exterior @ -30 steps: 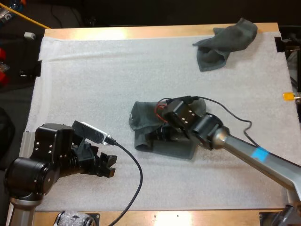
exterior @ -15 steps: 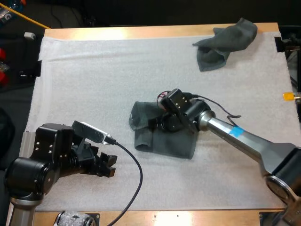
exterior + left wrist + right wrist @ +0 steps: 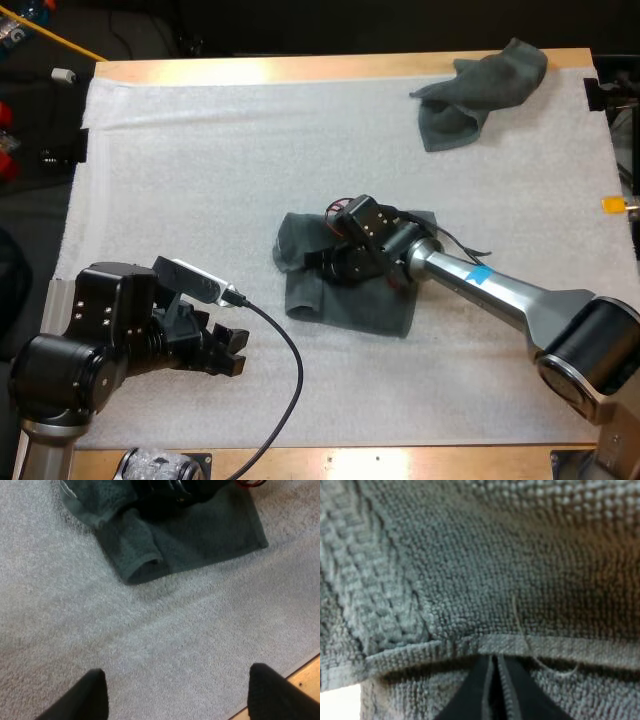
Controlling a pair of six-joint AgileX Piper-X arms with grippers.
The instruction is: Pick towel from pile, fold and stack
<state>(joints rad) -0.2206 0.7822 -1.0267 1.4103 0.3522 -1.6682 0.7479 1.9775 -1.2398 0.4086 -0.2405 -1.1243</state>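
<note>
Close to the mat's [image 3: 200,180] near left corner, the left gripper [image 3: 236,352] hangs high over the bare mat. Its fingers [image 3: 90,695] stand wide apart with nothing between them, and they point toward the mat's middle. In the left wrist view a strip of the wooden desk [image 3: 305,680] shows past one finger.

Farther in, at about the mat's middle, lies the towel [image 3: 350,305], dark grey-green and partly folded. Its near right part is flat with a square corner. Its near left corner is doubled over into a small roll, and its left side bunches up into a rounded hump.

The right arm reaches in from the right edge and lies low across this towel, with the right gripper [image 3: 322,264] down on the cloth near the towel's left part. In the right wrist view its fingers [image 3: 480,690] are drawn almost together. Their tips run in under a hem of the towel.

At the mat's far right corner, well apart from both arms, a crumpled towel [image 3: 480,90] sits in a loose heap, and one end of it reaches onto the desk's far edge.
</note>
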